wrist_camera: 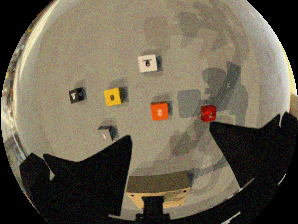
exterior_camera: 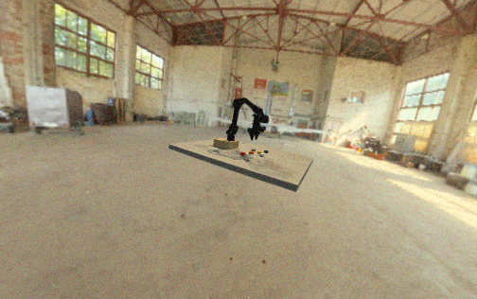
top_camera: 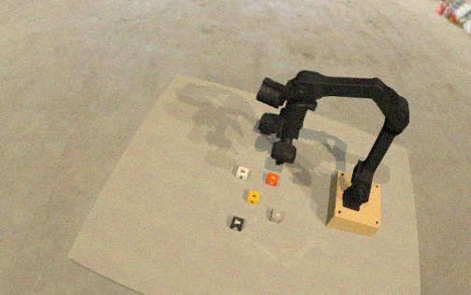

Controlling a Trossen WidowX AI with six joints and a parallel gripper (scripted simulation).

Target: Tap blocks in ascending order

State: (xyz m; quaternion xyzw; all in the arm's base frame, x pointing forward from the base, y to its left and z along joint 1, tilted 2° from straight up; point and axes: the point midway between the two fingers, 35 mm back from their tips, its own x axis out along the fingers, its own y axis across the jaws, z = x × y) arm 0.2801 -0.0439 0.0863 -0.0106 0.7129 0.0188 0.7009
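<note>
Wrist view first: six small cubes lie on the pale, mottled tabletop (top_camera: 154, 233) (exterior_camera: 284, 170) (wrist_camera: 65, 60), one of each color. I can pick out a white block (top_camera: 242, 173) (wrist_camera: 148, 63), a yellow block (top_camera: 253, 197) (wrist_camera: 113, 96), an orange block (top_camera: 272, 179) (wrist_camera: 159, 111), a black block (top_camera: 237, 223) (wrist_camera: 76, 95), a gray block (top_camera: 277, 215) (wrist_camera: 105, 133) and a glossy-looking red block (exterior_camera: 242, 153) (wrist_camera: 208, 113). Each seems to carry a printed mark on top, but from where I stand the digits are too blurry to read for certain.

Just above the tabletop hangs the gripper (top_camera: 279, 161) (exterior_camera: 254, 137) (wrist_camera: 171, 130), its two black, pointed fingers spread well apart with nothing between them. From above, its bulk hides the red block; the other five sit loosely scattered, none touching another.

The matte black arm (top_camera: 348, 87) (exterior_camera: 236, 111) rises from a tan, boxy base (top_camera: 369, 228) (exterior_camera: 220, 143) (wrist_camera: 172, 184) with wood-like coloring and four dark dots near its top corners. Around us stand weathered walls, tall many-paned windows (exterior_camera: 85, 40) and rust-red roof trusses (exterior_camera: 208, 9). One red sign (exterior_camera: 260, 83) hangs on the far wall, its wording too small to read.
</note>
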